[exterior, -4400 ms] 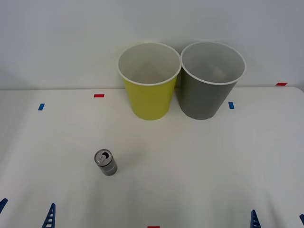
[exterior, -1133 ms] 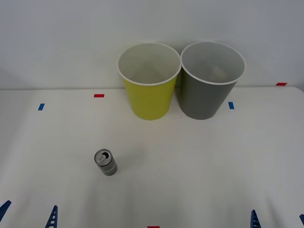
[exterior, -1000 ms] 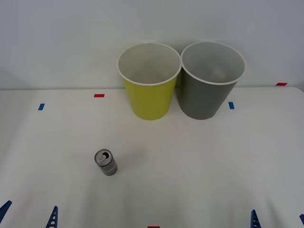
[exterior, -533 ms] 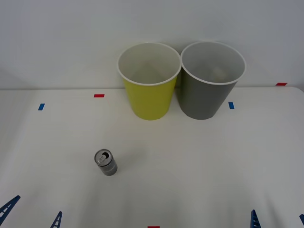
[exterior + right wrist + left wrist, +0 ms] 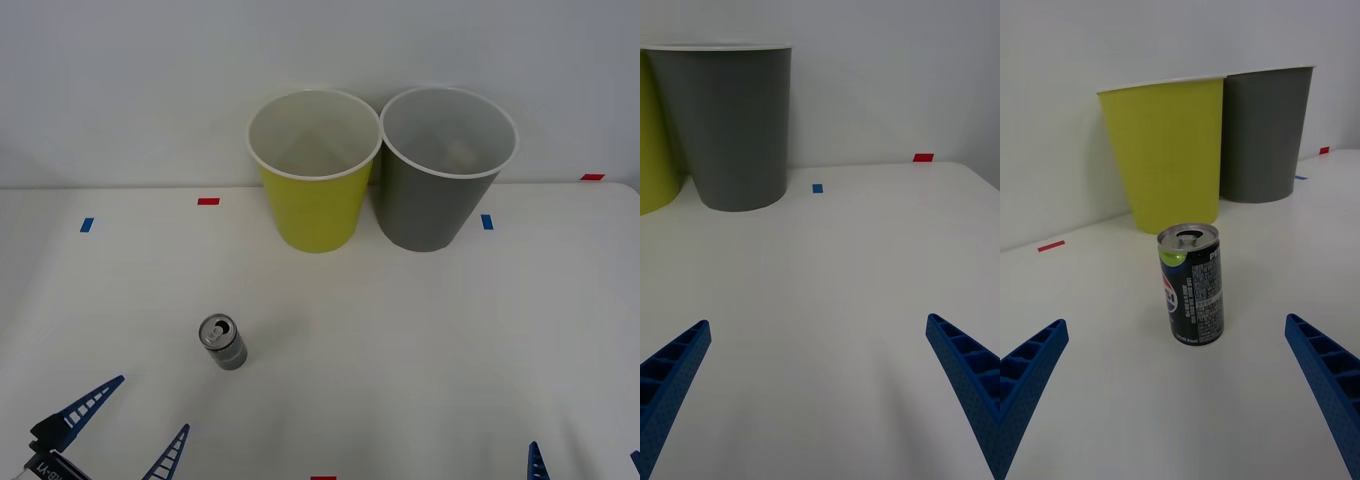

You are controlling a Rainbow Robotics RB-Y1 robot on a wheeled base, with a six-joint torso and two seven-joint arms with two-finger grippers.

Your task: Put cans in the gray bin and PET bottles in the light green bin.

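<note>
A small black Pepsi can stands upright on the white table, left of centre. My left gripper is open just short of the can on the near side, and the can sits ahead of its blue fingers, apart from both. At the back the light green bin stands upright, touching the gray bin on its right. My right gripper rests open at the near right edge, holding nothing. PET bottles are out of view.
Small red tape marks and blue tape marks dot the table. A white wall rises right behind the bins. The right wrist view shows the gray bin far ahead across bare tabletop.
My left gripper has come forward from the near left edge toward the can, fingers spread wide. The can, both bins and the right gripper have stayed put.
</note>
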